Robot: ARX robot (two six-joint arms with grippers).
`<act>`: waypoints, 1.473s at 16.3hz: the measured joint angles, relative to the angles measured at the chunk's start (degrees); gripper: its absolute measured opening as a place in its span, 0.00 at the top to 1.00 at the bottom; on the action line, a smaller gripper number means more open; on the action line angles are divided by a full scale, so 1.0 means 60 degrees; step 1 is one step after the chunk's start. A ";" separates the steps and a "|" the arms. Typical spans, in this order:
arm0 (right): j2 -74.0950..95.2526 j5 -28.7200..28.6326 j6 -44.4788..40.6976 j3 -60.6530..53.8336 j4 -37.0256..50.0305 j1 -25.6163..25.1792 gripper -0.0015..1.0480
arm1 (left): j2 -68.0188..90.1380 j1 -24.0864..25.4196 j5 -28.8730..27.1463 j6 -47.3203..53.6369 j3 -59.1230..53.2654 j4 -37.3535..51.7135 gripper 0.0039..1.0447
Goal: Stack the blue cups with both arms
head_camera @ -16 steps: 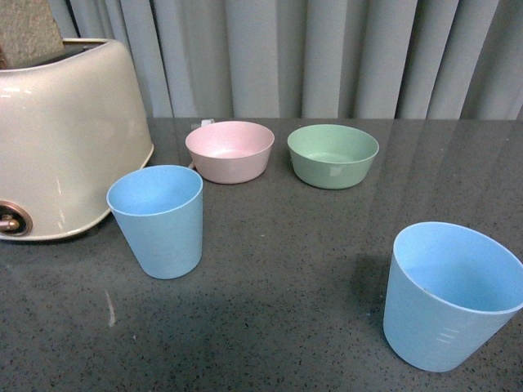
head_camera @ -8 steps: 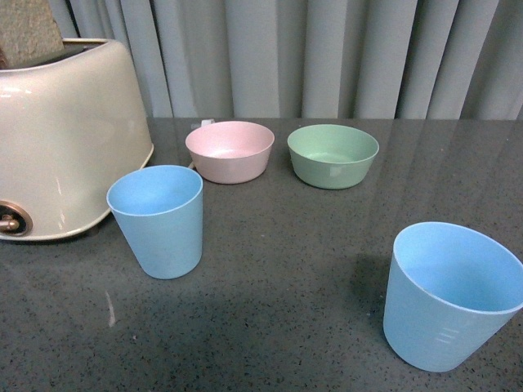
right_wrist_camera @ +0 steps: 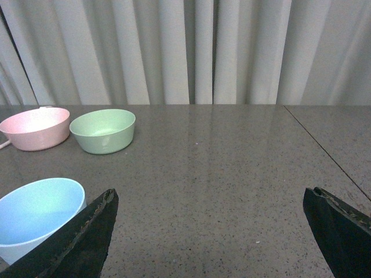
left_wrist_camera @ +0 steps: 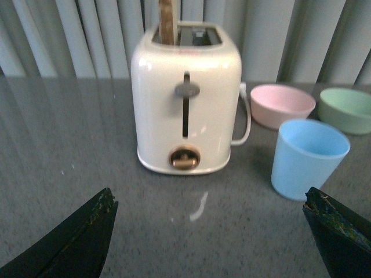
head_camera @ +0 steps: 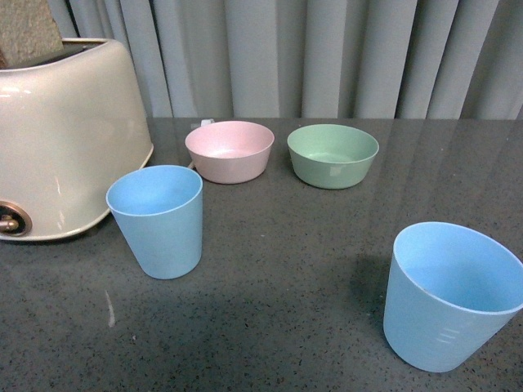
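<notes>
Two light blue cups stand upright and apart on the dark speckled table. One blue cup is at the left, beside the toaster, and shows in the left wrist view as a blue cup just past one black finger. The other blue cup is at the near right; the right wrist view catches this cup beside one finger. My left gripper is open over bare table. My right gripper is open too, with nothing between its fingers. Neither arm shows in the front view.
A cream toaster with a slice of bread in it stands at the far left. A pink bowl and a green bowl sit at the back, before grey curtains. A table seam runs along the right.
</notes>
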 joint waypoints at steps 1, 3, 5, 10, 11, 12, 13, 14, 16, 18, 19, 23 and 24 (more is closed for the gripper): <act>0.0000 0.0000 0.0000 -0.0004 0.0004 0.0000 0.06 | 0.0087 -0.0004 0.0138 -0.0004 0.0331 0.0066 0.06; 0.0000 0.0000 0.0000 0.0000 0.0004 0.0000 0.06 | 0.1362 -0.0266 0.0499 -0.0004 0.0645 0.1453 0.06; 0.0000 0.0000 0.0000 0.0000 0.0004 0.0000 0.06 | 0.3453 -0.0998 0.0291 -0.0018 0.1162 0.3158 0.06; 0.0000 0.0000 0.0000 0.0000 0.0004 0.0000 0.06 | 0.9777 -0.2714 0.0667 -0.0015 0.4597 0.5031 0.06; 0.0000 0.0000 0.0000 0.0000 0.0000 0.0000 0.06 | 1.0907 -0.3027 0.0616 -0.0051 0.5297 0.4477 0.06; 0.0000 0.0000 0.0000 0.0000 0.0000 0.0000 0.06 | 1.1307 -0.3384 0.0667 -0.0040 0.5679 0.4033 0.06; 0.0000 0.0000 -0.0004 0.0000 0.0004 0.0000 0.06 | 1.1402 -0.3668 0.0750 0.0007 0.5872 0.3643 0.06; 0.0000 0.0000 0.0000 0.0000 0.0004 0.0000 0.06 | 1.1504 -0.4007 0.0980 0.0047 0.6171 0.2823 0.06; 0.0000 0.0000 0.0000 0.0000 0.0000 0.0000 0.06 | 1.1726 -0.4200 0.0994 0.0339 0.6302 0.1854 0.06; 0.0000 0.0000 0.0000 0.0000 0.0004 0.0000 0.06 | 1.1974 -0.4233 0.0769 0.0630 0.6342 0.1344 0.06; 0.0000 0.0000 0.0000 0.0000 0.0004 0.0000 0.06 | 1.2050 -0.4240 0.0776 0.0739 0.6364 0.1242 0.06; 0.0000 0.0000 0.0000 0.0000 0.0000 0.0000 0.06 | 1.2506 -0.4288 0.0594 0.1035 0.6484 0.1275 0.06; 0.0000 0.0000 0.0000 0.0000 0.0000 0.0000 0.06 | 1.2677 -0.4288 0.0572 0.1086 0.6502 0.1271 0.06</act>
